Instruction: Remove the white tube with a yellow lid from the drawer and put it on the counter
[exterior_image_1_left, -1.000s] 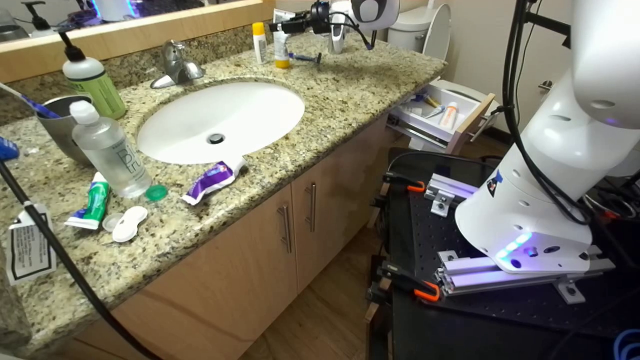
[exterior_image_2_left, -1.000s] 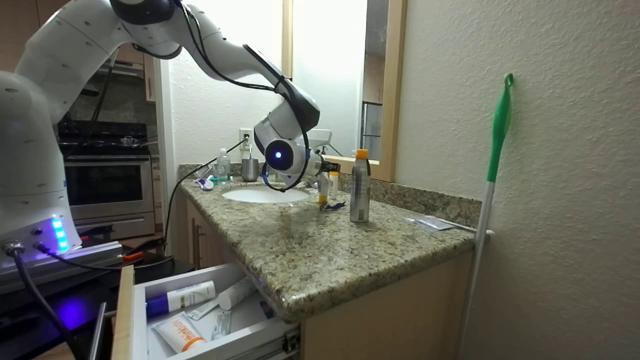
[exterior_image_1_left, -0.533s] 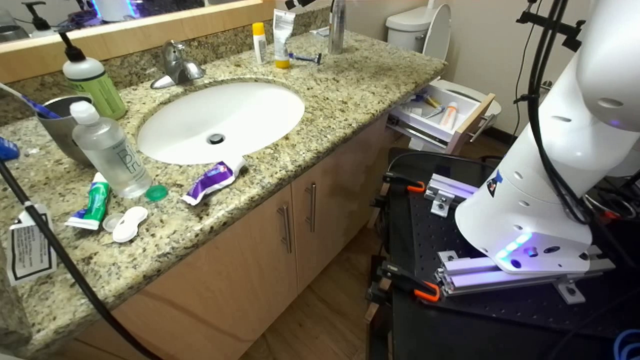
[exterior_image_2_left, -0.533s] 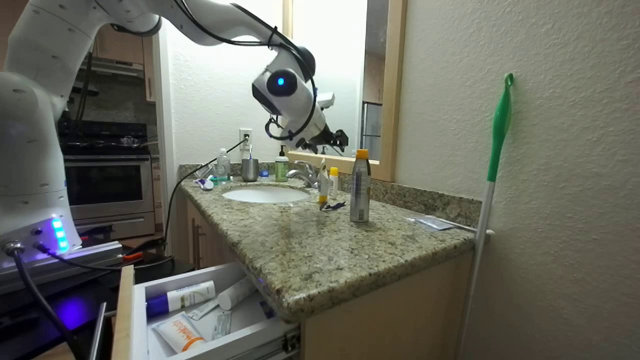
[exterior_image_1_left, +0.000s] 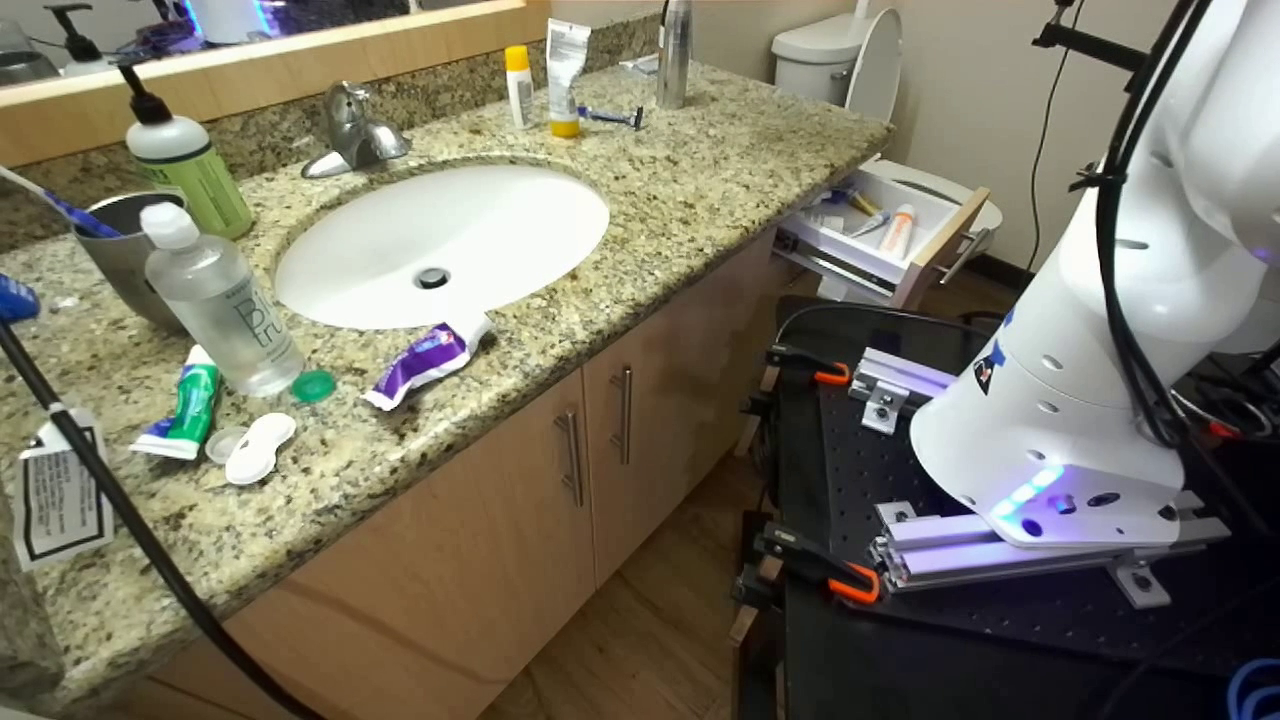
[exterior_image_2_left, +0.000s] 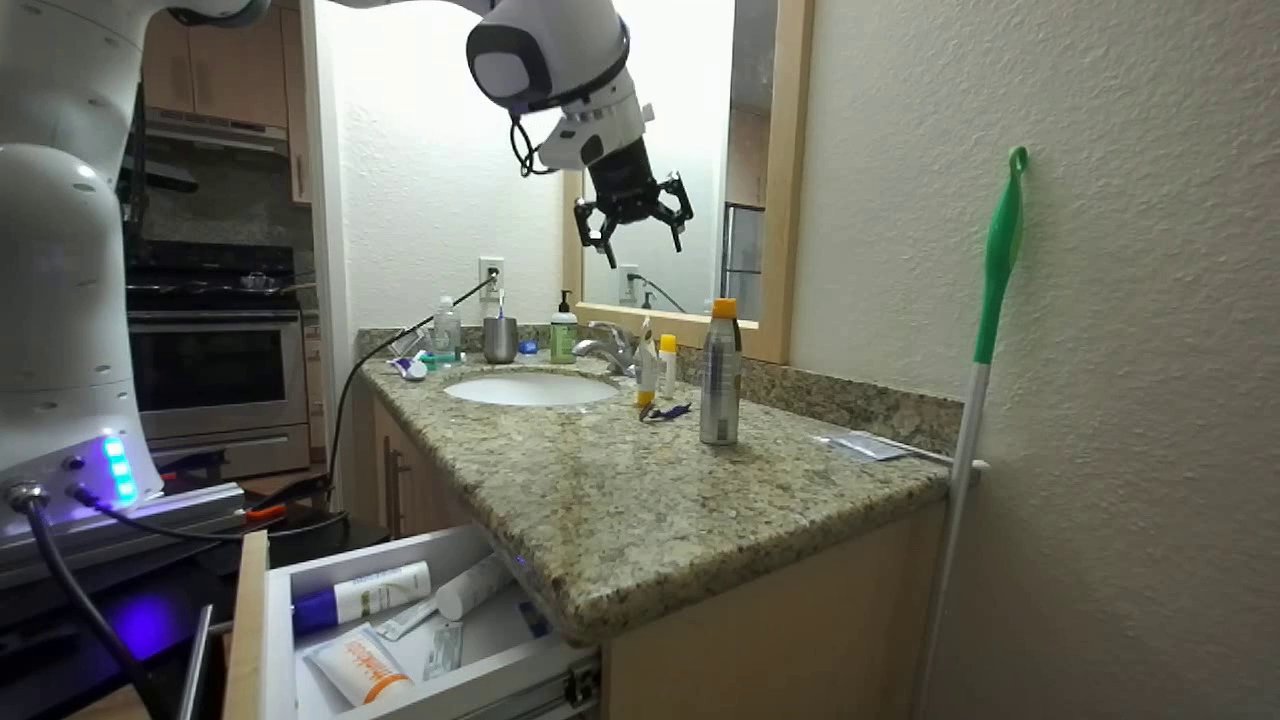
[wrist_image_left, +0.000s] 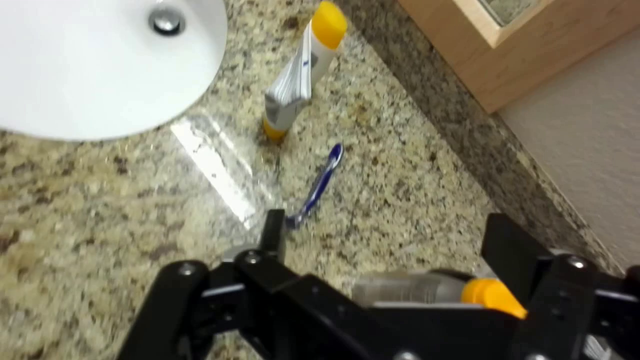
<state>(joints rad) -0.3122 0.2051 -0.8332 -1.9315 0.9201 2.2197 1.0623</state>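
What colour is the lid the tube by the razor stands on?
The lid is yellow; clearest in an exterior view.

Bathrm, prob. home: sink (exterior_image_1_left: 450, 215), toilet (exterior_image_1_left: 812, 72)

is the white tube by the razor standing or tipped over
Standing: both exterior views show the white tube upright on its yellow lid on the counter.

The counter (exterior_image_2_left: 600, 490) partly hides the drawer (exterior_image_2_left: 495, 630) (in both exterior views).
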